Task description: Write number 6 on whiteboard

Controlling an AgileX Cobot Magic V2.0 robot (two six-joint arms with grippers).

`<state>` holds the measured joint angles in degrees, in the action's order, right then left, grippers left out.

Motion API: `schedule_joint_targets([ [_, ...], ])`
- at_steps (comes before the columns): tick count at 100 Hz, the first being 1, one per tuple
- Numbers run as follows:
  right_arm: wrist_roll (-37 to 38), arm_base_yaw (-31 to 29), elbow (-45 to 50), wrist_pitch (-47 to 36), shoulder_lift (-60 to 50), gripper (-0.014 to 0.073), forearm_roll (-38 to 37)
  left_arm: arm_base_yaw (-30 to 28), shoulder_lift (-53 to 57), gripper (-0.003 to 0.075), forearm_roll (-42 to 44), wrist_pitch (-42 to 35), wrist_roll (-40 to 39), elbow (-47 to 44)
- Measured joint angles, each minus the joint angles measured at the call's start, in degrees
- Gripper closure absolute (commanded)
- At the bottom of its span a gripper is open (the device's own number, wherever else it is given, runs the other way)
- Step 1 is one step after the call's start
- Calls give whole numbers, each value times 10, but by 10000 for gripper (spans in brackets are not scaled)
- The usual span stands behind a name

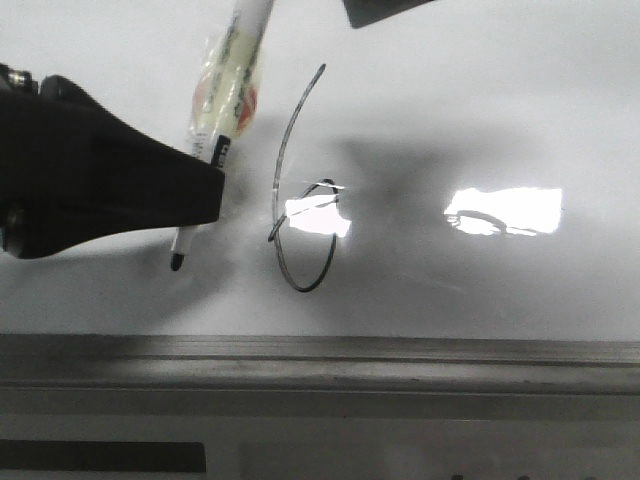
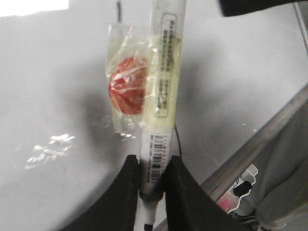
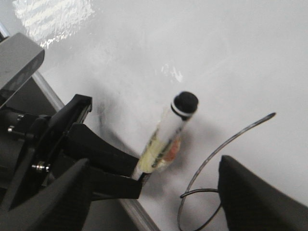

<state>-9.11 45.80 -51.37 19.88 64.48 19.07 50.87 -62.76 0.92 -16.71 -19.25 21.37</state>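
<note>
The whiteboard (image 1: 480, 120) lies flat, with its grey frame strip (image 1: 320, 350) along the near edge. The number 6 (image 1: 283, 140) is drawn on it as a thin dark line: a long curved stem ending in an oval loop (image 1: 330, 262). My left gripper (image 1: 200, 190) is shut on a white marker (image 1: 232, 70), tip (image 1: 177, 263) down, left of the 6. I cannot tell whether the tip touches the board. The left wrist view shows the jaws (image 2: 153, 178) clamped on the marker barrel (image 2: 163, 96). My right gripper (image 3: 151, 202) is open and empty above the 6 (image 3: 216, 149).
A red disc in clear tape (image 2: 127, 91) is stuck to the marker's side. Bright glare patches (image 1: 505, 210) lie on the board right of the 6. Beyond the frame strip (image 2: 260, 144) there is clutter off the board (image 2: 238, 190). Part of the right arm (image 1: 385, 10) shows at the top.
</note>
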Motion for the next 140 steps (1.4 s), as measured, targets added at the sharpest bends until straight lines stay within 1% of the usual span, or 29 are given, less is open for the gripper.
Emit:
schedule_joint_targets([
  [10, 0, -9, 0, -1, -5, 127, 0, -7, 0, 741, -64, 23, -12, 0],
  [22, 0, -10, 0, -1, -7, 127, 0, -23, 0, 741, -108, 34, -17, 0],
  [77, 0, -10, 0, -2, -7, 127, 0, -29, 2, 737, -118, 38, -27, 0],
  [82, 0, -10, 0, -2, -7, 127, 0, -29, 2, 711, -118, 38, -27, 0],
  [84, 0, -10, 0, -2, -7, 127, 0, -29, 2, 688, -118, 38, -28, 0],
  [89, 0, -10, 0, -2, -7, 127, 0, -29, 2, 612, -118, 38, -31, 0],
  [94, 0, -10, 0, -2, -7, 127, 0, -29, 2, 504, -118, 38, -40, 0],
  [96, 0, -10, 0, -2, -7, 127, 0, -29, 2, 477, -119, 38, -45, 0],
  [99, 0, -10, 0, -2, -7, 127, 0, -30, 2, 414, -121, 40, -52, 0],
  [101, 0, -10, 0, -2, -7, 127, 0, -30, 2, 382, -122, 40, -55, 0],
  [106, 0, -10, 0, -2, -7, 127, 0, -30, 3, 336, -122, 40, -64, 0],
  [109, 0, -10, 0, -2, -7, 127, 0, -30, 4, 325, -122, 39, -68, 0],
  [132, 0, -10, 0, -3, -7, 130, 0, -30, 17, 331, -122, 38, -75, 2],
  [137, 0, -10, 0, -4, -7, 155, 0, -30, 24, 331, -122, 45, -75, 2],
  [140, 0, -10, 0, -4, -7, 193, 0, -32, 30, 331, -122, 52, -75, 2],
])
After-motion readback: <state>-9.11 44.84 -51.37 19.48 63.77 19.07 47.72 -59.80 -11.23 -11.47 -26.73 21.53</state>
